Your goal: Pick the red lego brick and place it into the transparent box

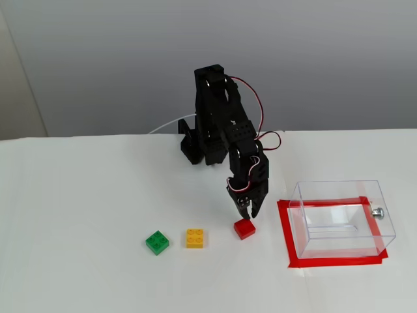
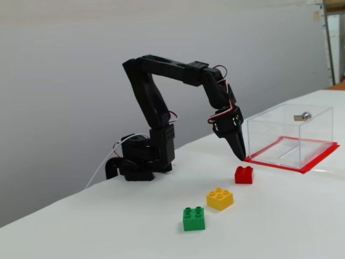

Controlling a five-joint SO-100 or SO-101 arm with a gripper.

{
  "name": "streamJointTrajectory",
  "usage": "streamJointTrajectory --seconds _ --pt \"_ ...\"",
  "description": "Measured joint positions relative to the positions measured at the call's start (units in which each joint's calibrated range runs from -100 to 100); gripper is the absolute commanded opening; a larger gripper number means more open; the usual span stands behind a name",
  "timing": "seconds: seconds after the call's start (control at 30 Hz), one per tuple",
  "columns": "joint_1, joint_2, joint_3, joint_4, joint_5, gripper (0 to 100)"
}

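The red lego brick lies on the white table, rightmost in a row of three bricks. My black gripper points down just above and behind it, a short gap away, its fingers close together with nothing between them. The transparent box stands to the right on a red taped rectangle, with a small silver knob on its right side; nothing shows inside it.
A yellow brick and a green brick lie left of the red one. The arm's base stands at the back. A white cable runs off from the base.
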Motion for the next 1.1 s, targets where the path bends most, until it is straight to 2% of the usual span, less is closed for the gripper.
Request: streamJointTrajectory --seconds 0.3,1.1 --pt "-0.6 0.0 -0.4 0.0 0.0 34" --pt "-3.8 6.3 -0.4 -3.0 0.0 35"
